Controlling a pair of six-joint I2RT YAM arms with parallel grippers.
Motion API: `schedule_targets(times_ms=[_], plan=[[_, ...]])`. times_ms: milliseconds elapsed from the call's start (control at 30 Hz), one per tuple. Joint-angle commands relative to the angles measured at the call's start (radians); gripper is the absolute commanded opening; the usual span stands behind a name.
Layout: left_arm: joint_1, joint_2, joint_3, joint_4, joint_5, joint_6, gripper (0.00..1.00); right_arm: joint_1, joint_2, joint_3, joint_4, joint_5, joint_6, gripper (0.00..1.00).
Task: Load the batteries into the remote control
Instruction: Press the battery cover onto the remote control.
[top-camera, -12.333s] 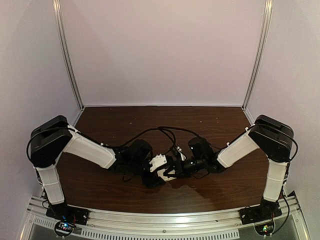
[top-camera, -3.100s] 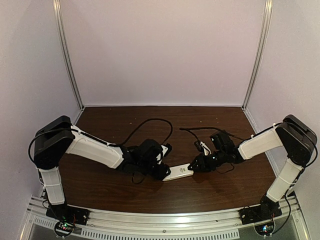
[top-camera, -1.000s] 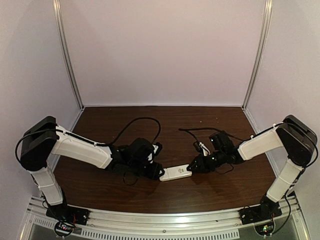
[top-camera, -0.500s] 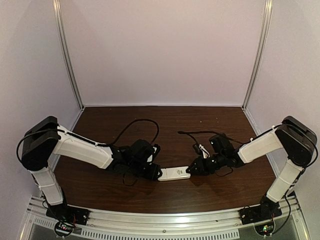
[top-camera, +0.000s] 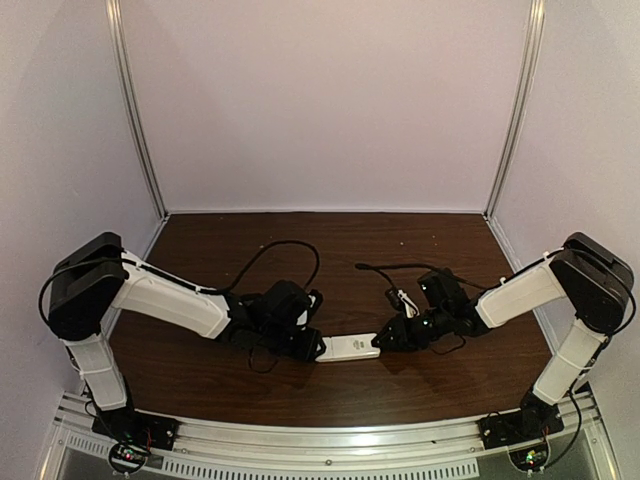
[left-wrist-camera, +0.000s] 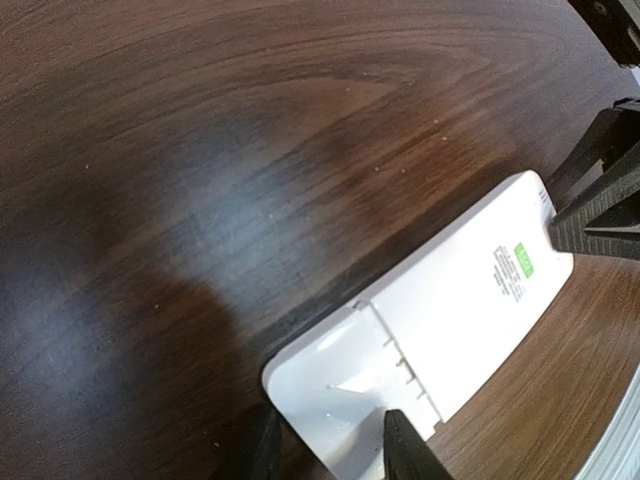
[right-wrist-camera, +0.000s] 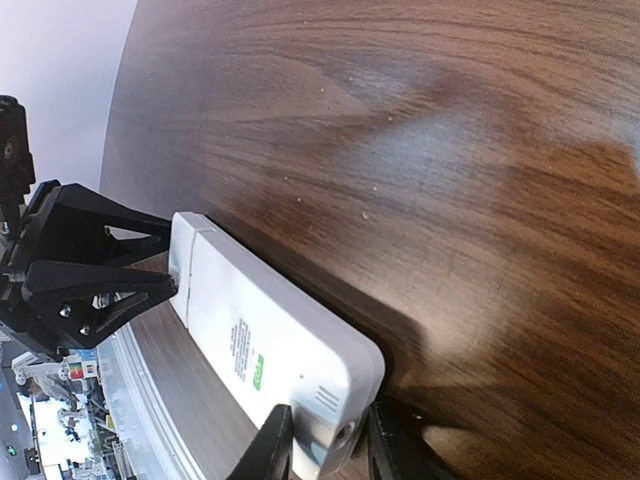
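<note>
1. The remote control lies flat on the table with its labelled back up. It sits toward the near edge, between the two arms.
2. The right gripper pinches one short end of the casing. The left gripper straddles the opposite end with its fingers close against the sides; I cannot tell whether they press on it.
3. No batteries show in any view, so I cannot tell whether any are loaded.
4. Hazard: both holds sit at the extreme ends. If the arms pull apart or twist unevenly, the smooth casing is likely to slip free and skid.
5. Hazard: the ribbed section beside the left fingers looks like the battery bay. A finger closing across it could block access or jam the cover.
6. Hazard: if the remote is lifted by one end only, it may pivot and drop.
</note>
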Motion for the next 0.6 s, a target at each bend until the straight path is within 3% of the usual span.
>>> schedule_targets(times_ms=[0,567], plan=[[0.008,0.046,0.017,0.006,0.031,-0.005,0.34,0.023,-0.01,-0.015,0.013,-0.012,0.012,0.26],[0.0,0.111,0.007,0.08,0.147,-0.026,0.24,0.061,0.027,0.001,0.083,-0.025,0.056,0.16]])
